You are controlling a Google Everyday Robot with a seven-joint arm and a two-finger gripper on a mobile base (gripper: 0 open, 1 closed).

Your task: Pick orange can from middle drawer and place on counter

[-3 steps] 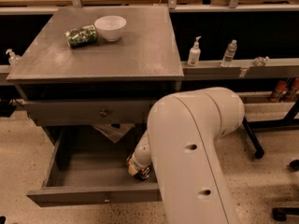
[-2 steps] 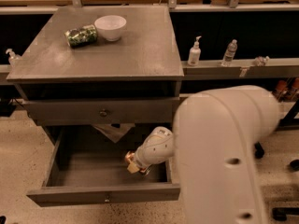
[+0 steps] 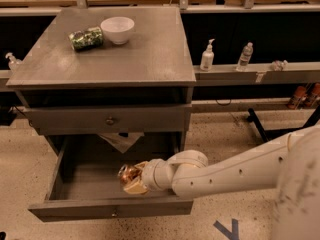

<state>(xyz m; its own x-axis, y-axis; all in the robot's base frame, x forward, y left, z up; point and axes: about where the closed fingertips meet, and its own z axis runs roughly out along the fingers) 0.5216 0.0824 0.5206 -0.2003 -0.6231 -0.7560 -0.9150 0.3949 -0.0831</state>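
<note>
The middle drawer [image 3: 80, 186] stands pulled open below the cabinet. My gripper [image 3: 133, 179] is over the drawer's right half, shut on the orange can [image 3: 128, 173], which sits between the fingers well above the drawer floor. My white arm reaches in from the lower right. The counter [image 3: 145, 54] is the grey top above, bearing a white bowl [image 3: 117, 29] and a green patterned can [image 3: 86, 38] lying on its side at the back left.
A closed upper drawer [image 3: 107, 120] with a dark knob sits above the open one. A crumpled paper [image 3: 120, 141] lies at the drawer's back. A shelf on the right holds a pump bottle [image 3: 206, 56] and a water bottle [image 3: 245, 56].
My arm has swung down and out to the right. The gripper with the orange can has shifted slightly left and well up over the drawer.
</note>
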